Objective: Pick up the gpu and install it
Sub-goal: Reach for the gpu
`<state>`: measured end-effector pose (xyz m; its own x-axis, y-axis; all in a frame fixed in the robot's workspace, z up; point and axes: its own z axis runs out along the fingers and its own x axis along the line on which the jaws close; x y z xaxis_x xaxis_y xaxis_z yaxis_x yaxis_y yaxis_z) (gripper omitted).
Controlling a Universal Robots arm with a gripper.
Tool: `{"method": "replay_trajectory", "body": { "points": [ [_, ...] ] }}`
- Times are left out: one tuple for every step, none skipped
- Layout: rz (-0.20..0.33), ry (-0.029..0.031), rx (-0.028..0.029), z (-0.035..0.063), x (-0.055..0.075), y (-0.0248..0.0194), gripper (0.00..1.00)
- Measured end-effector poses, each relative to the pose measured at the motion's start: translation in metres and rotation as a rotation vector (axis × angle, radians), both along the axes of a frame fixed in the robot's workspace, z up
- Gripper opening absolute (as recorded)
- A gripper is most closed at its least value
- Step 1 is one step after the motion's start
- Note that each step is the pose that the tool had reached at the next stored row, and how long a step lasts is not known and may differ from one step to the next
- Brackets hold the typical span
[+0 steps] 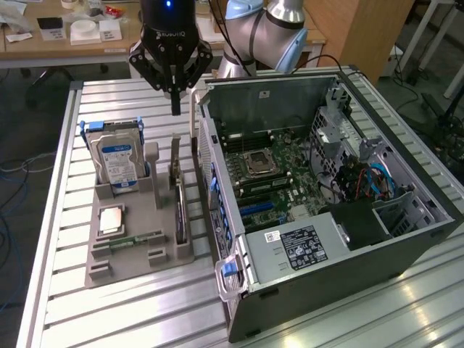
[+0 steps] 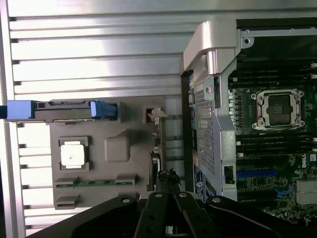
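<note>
gpu is sitting on edge in the grey holder tray, centre-left of the exterior frame, beside the open PC case on the bench. gripper is hanging clenched and empty just above the card, not touching. Judging by this, nothing's picked or installed yet: task is barely starting.

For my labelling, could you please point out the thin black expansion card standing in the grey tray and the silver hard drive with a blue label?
Thin black expansion card point(image 1: 180, 217): exterior view, on its dark upper edge.
Silver hard drive point(image 1: 118, 165): exterior view, on its blue label.
</note>
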<state>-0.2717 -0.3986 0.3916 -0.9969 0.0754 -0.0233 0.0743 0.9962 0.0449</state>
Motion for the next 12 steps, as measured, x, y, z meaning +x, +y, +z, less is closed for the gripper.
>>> {"method": "replay_trajectory", "body": {
  "points": [
    [0.0, 0.0, 0.0, 0.0, -0.0001, -0.0005, 0.11],
    [0.0, 0.0, 0.0, 0.0, -0.0003, -0.0012, 0.11],
    [0.0, 0.0, 0.0, 0.0, -0.0005, -0.0018, 0.11],
    [0.0, 0.0, 0.0, 0.0, -0.0007, -0.0024, 0.11],
    [0.0, 0.0, 0.0, 0.0, -0.001, -0.0031, 0.11],
    [0.0, 0.0, 0.0, 0.0, -0.0013, -0.0042, 0.11],
    [0.0, -0.0001, 0.0001, -0.0001, -0.0016, -0.0052, 0.11],
    [0.0, 0.0, 0.0, -0.0001, -0.0019, -0.0062, 0.11],
    [0.0, 0.0, 0.0, 0.0, -0.0022, -0.0071, 0.11],
    [0.0, 0.0, 0.0, -0.0001, -0.0026, -0.008, 0.11],
    [0.0, -0.0001, 0.0001, -0.0001, -0.0031, -0.0091, 0.11],
    [0.0, -0.0001, 0.0, -0.0002, -0.0036, -0.0103, 0.11]
  ]
}}
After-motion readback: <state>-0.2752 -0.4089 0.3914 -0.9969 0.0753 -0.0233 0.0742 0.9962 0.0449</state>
